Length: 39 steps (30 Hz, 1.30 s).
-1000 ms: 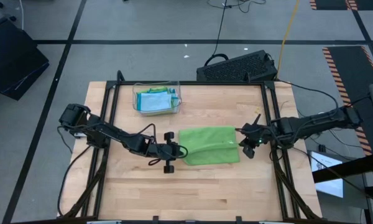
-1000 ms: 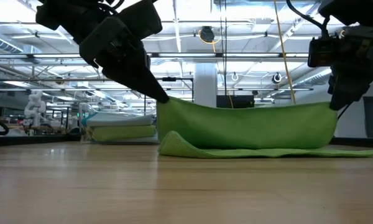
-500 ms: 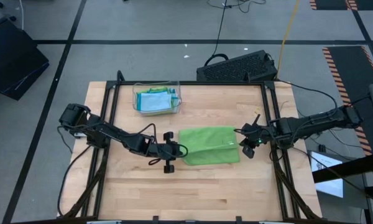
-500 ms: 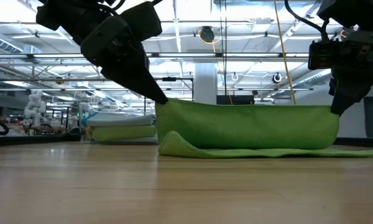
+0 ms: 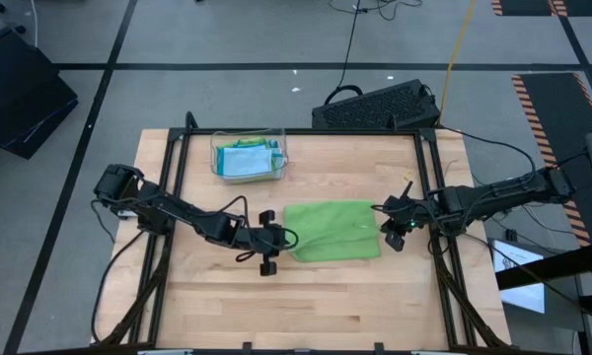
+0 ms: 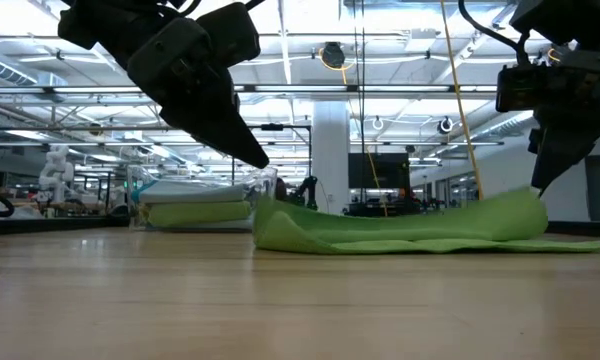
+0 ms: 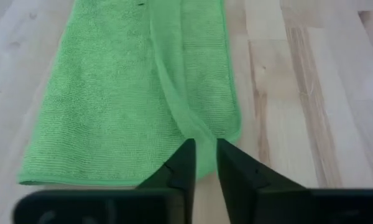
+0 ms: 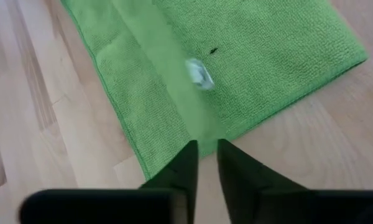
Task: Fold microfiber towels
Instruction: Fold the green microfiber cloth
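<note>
Pincers (image 5: pixel 289 237) (image 5: pixel 384 225) flank green towel (image 5: pixel 333 231) edges, slightly parted.

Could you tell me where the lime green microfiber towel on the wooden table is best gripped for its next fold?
Probably at the two ends of one long edge of the lime green microfiber towel, the left gripper from its own side, the right gripper from the other. It lies not quite flat, half-folded, wider than deep, so pinching corners from above should lift the edge evenly.

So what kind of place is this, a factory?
Probably a big robotics lab or workshop: a wooden table on a taped floor, cables and a black case behind it, rows of ceiling lights stretching back.
</note>
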Each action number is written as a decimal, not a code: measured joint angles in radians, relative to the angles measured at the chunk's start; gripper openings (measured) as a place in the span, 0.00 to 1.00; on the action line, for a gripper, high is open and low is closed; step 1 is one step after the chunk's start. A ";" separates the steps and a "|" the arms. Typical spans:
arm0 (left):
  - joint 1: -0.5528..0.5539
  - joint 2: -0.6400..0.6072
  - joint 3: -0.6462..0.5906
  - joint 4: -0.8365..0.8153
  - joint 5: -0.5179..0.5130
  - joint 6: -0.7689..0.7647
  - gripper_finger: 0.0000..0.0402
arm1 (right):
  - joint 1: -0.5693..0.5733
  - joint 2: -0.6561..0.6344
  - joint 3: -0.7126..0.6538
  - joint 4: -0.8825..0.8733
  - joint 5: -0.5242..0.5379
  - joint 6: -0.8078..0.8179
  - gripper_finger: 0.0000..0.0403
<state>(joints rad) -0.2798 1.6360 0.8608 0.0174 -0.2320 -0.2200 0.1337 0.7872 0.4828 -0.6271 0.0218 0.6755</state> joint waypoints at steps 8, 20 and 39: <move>0.000 0.000 0.000 0.010 0.002 -0.026 0.31 | 0.000 0.000 0.000 -0.014 0.000 -0.007 0.35; 0.015 0.000 0.000 0.010 -0.114 -0.051 0.32 | -0.016 -0.004 0.000 0.076 0.126 0.015 0.38; 0.019 0.000 0.000 0.046 -0.232 -0.194 0.32 | -0.174 0.276 0.000 0.290 0.022 -0.123 0.19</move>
<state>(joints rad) -0.2612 1.6360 0.8608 0.0630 -0.4644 -0.4137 -0.0399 1.0630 0.4824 -0.3373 0.0436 0.5526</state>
